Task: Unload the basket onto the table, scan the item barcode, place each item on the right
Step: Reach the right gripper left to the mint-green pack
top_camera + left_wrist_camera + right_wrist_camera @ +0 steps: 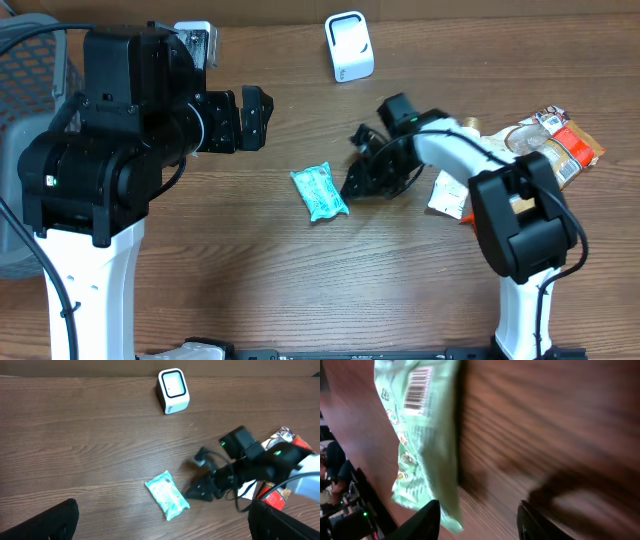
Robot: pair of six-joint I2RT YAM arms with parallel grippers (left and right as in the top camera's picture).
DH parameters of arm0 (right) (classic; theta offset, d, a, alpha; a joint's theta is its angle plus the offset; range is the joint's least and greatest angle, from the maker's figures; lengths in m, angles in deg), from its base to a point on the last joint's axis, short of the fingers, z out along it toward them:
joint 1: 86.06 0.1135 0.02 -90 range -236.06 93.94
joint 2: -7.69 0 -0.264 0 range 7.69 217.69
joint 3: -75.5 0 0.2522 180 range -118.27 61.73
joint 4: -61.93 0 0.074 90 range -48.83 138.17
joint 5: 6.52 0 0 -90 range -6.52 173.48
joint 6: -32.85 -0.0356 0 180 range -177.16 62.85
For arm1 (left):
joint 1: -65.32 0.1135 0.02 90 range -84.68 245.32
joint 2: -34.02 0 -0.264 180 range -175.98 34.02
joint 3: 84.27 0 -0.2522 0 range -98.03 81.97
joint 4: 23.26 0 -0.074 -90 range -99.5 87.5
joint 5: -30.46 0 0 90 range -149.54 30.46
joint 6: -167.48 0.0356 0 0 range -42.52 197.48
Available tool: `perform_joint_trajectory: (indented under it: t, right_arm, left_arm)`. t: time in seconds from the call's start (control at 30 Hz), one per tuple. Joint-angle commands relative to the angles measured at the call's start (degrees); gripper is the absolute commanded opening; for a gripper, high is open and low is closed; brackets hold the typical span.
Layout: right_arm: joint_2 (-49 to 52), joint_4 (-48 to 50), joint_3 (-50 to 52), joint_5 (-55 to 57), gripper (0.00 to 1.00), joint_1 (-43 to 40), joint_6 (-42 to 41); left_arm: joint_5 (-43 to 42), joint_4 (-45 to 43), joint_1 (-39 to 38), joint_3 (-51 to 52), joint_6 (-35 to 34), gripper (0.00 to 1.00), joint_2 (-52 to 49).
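The item is a teal snack packet (320, 192) lying flat on the wooden table, roughly mid-table. In the right wrist view the packet (420, 435) shows its barcode (417, 387) facing up. My right gripper (355, 180) sits low just right of the packet, open, with only bare table between its fingers (427, 520); the packet's edge lies beside the left finger. The white scanner (349, 47) stands at the back of the table. My left gripper (255, 117) hovers high at the left, wide open and holding nothing, looking down on the packet (167, 495) and the scanner (173, 390).
A heap of other packaged goods (545, 145) lies at the right edge behind the right arm. A grey mesh basket (25, 70) stands at the far left. The right arm's cable (400, 175) trails over the table near the packet.
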Motion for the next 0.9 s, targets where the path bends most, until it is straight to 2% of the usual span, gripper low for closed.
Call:
perform_joint_trajectory:
  t: [0.0, 0.13, 0.27, 0.37, 0.57, 0.7, 0.87]
  right_arm:
    - [-2.4, -1.7, -5.3, 0.2, 0.49, -0.6, 2.0]
    - [-2.8, 0.1, -7.0, 0.3, 0.47, 2.4, -4.6]
    - [-2.8, 3.4, -6.3, 3.2, 0.32, 7.2, -12.6]
    - [-2.8, 3.1, -5.9, 13.1, 0.25, 11.7, -18.9]
    - [-2.8, 3.1, -3.2, 29.7, 0.04, 18.1, -28.6]
    - [-2.7, 3.5, -1.2, 34.1, 0.04, 19.5, -31.1]
    - [-2.7, 3.8, -0.4, 34.4, 0.04, 19.8, -31.2]
  left_arm:
    - [-0.2, -0.2, -0.1, -0.2, 1.3, 1.00, -0.1]
    - [-0.2, -0.2, -0.1, -0.2, 1.3, 0.99, -0.1]
    - [-0.2, -0.2, -0.1, -0.2, 1.3, 1.00, -0.1]
    - [-0.2, -0.2, -0.1, -0.2, 1.3, 1.00, -0.1]
    - [-0.2, -0.2, -0.1, -0.2, 1.3, 1.00, -0.1]
    - [-0.2, -0.2, -0.1, -0.2, 1.3, 1.00, -0.1]
    - [-0.2, -0.2, -0.1, -0.2, 1.3, 0.99, -0.1]
